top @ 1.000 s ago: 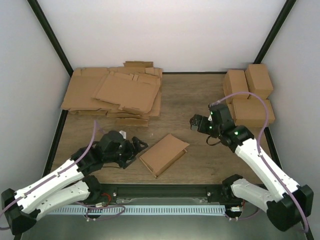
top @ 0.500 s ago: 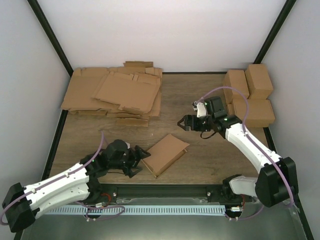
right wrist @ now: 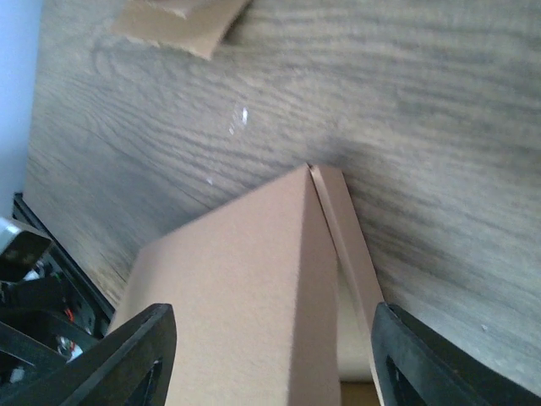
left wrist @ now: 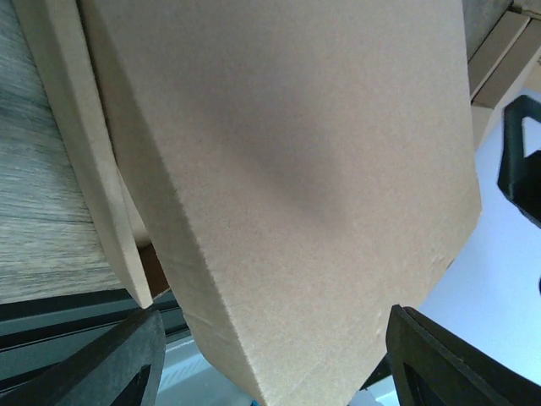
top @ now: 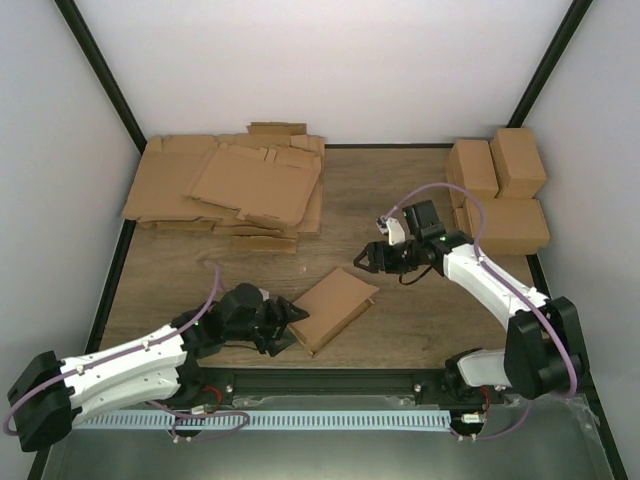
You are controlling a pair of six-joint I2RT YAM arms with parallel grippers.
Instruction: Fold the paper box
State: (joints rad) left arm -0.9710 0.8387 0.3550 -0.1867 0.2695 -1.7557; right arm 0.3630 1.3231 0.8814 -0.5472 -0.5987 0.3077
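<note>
The paper box [top: 335, 308] lies slantwise on the wooden table, a brown oblong with a loose flap along its far right end. My left gripper [top: 290, 326] is at its near left end. In the left wrist view the box [left wrist: 287, 169] fills the frame, and its corner sits between the open left gripper [left wrist: 270, 372] with gaps on both sides. My right gripper [top: 368, 258] is at the far right corner. In the right wrist view the box [right wrist: 245, 288] and its flap [right wrist: 347, 245] run between the open right gripper [right wrist: 275, 364], whose fingers stand apart from the cardboard.
A pile of wide flat cardboard sheets [top: 225, 188] lies at the back left. Several folded brown boxes [top: 500, 190] are stacked at the back right. A black rail [top: 330, 382] runs along the near edge between the arm bases.
The left gripper has slid right up to the box's near end. The right gripper has come left and down to the box's far corner. Both pairs of jaws have narrowed somewhat.
</note>
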